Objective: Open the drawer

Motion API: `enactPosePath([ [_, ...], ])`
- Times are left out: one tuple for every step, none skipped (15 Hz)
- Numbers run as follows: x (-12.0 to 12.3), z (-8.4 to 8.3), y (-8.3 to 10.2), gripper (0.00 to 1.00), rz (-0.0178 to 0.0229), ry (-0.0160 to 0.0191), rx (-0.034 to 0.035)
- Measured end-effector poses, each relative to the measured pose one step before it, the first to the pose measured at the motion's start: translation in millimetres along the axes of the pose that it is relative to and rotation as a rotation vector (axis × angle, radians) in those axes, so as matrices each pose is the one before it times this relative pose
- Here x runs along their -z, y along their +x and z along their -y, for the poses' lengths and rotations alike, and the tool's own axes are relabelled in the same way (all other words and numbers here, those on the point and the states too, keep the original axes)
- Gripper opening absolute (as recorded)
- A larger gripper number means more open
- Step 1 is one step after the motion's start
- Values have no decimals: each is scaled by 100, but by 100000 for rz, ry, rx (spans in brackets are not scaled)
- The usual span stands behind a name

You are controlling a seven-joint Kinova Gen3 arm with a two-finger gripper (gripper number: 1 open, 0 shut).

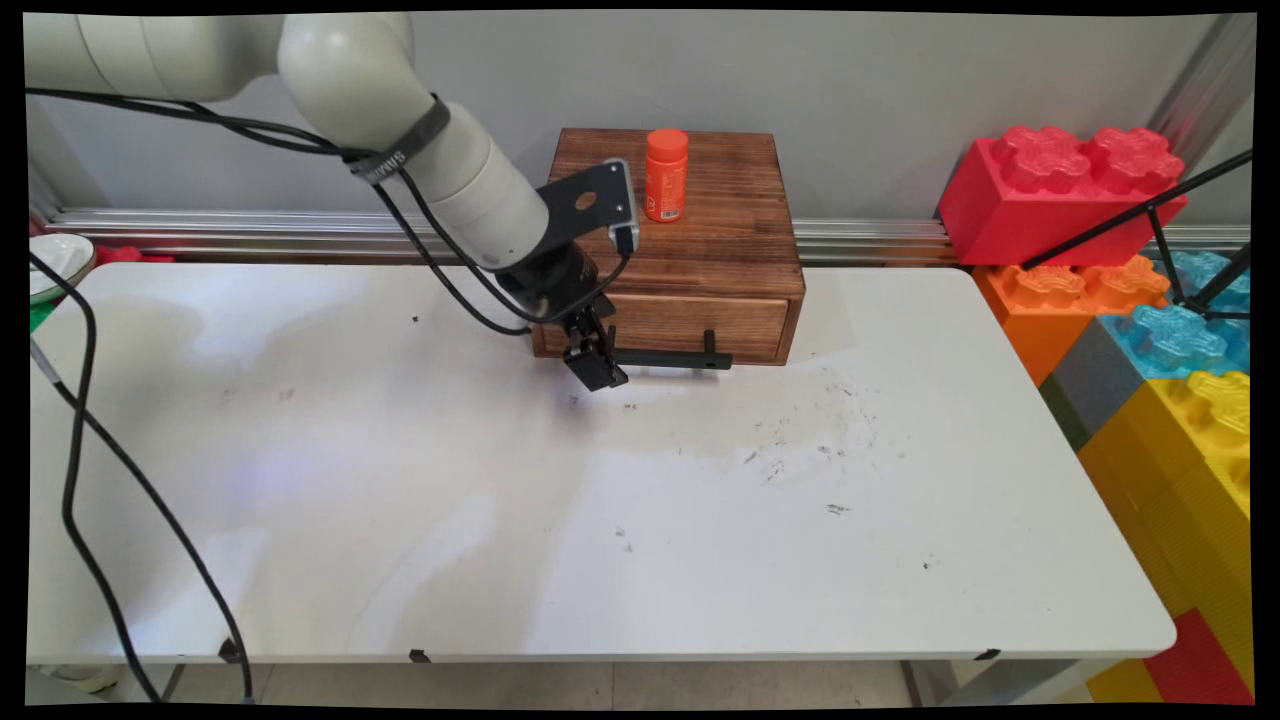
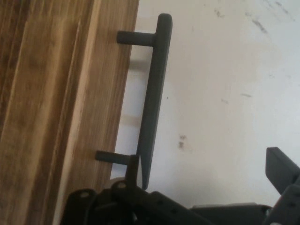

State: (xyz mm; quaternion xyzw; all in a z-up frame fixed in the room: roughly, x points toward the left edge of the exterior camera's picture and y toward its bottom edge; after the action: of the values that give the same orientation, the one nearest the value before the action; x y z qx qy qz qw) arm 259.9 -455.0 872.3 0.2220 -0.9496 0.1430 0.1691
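A small wooden drawer box (image 1: 715, 250) stands at the back of the white table (image 1: 600, 520), against the wall. Its drawer front (image 1: 680, 322) looks closed and carries a long black bar handle (image 1: 672, 357) (image 2: 152, 93). An orange bottle (image 1: 666, 175) stands upright on the box's top. My gripper (image 1: 597, 366) (image 2: 206, 176) hangs low at the handle's left end. It is open, with the bar's end between the fingers and close against one fingertip (image 2: 133, 165). The other fingertip (image 2: 281, 168) is far off over bare table.
Large toy bricks, red (image 1: 1065, 190), orange (image 1: 1075, 290), blue (image 1: 1185, 335) and yellow (image 1: 1190, 450), are stacked beyond the table's right edge. A white bowl (image 1: 55, 262) sits at the far left. Black cables (image 1: 90, 440) hang over the table's left side.
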Motion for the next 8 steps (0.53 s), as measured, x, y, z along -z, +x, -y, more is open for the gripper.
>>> enactPosePath([
  [-296,-48,-5,100,206,-12,180],
  [-309,-38,14,100,135,52,-28],
  [-345,6,91,100,-75,149,-265],
  [-424,53,133,100,-162,203,-369],
  [-487,58,168,100,-211,185,-511],
  [-349,47,143,100,-183,120,-516],
  [-548,82,200,100,-268,212,-1016],
  [-459,93,163,100,-203,284,-931],
])
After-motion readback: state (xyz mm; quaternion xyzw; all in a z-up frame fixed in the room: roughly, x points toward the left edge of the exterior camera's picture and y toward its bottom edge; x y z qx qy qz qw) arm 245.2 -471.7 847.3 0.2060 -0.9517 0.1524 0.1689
